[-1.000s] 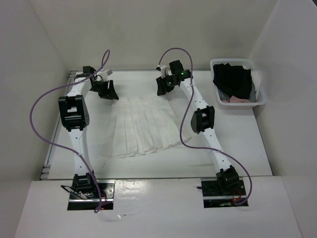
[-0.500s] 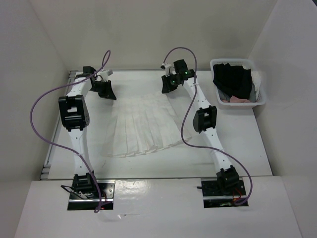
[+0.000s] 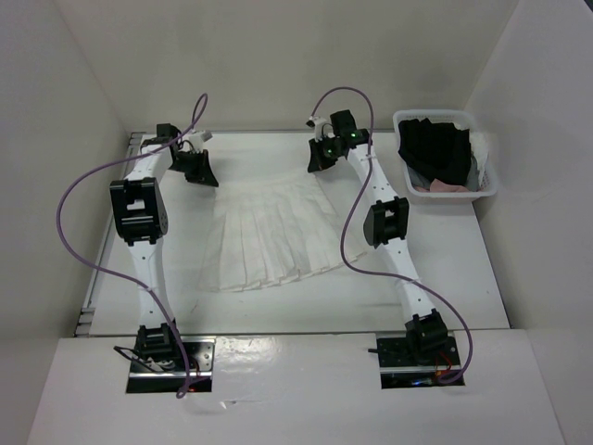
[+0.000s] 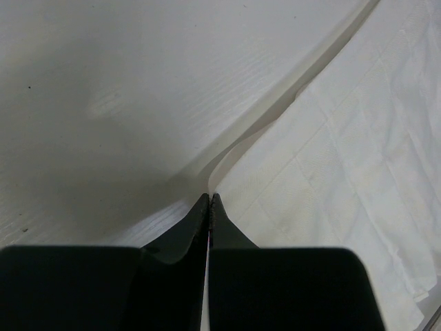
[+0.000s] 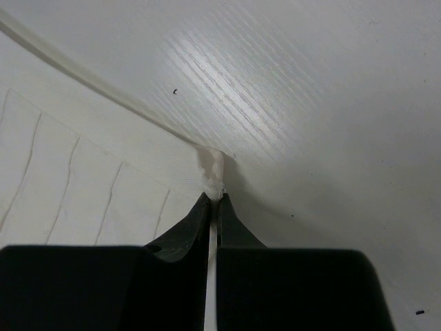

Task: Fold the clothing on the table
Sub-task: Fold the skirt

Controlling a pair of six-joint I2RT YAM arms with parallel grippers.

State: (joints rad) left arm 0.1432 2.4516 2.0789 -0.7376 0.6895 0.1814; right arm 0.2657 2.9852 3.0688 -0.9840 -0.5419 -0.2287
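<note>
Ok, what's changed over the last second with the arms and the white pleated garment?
Both tools closed. The left tool now pinches the far left corner of the clothing, and the right tool pinches its far right corner. The right tool also shifted to the right, pulling that corner with it. The left tool barely moved, and the bin stayed put.

- large white smooth rectangular tabletop (image 3: 445, 278), with a grey metal rail (image 3: 88, 306) at its left edge
- white pleated thin fabric garment (image 3: 273, 232), spread mid-table
- clear plastic bin (image 3: 488, 190) at the far right corner
</note>
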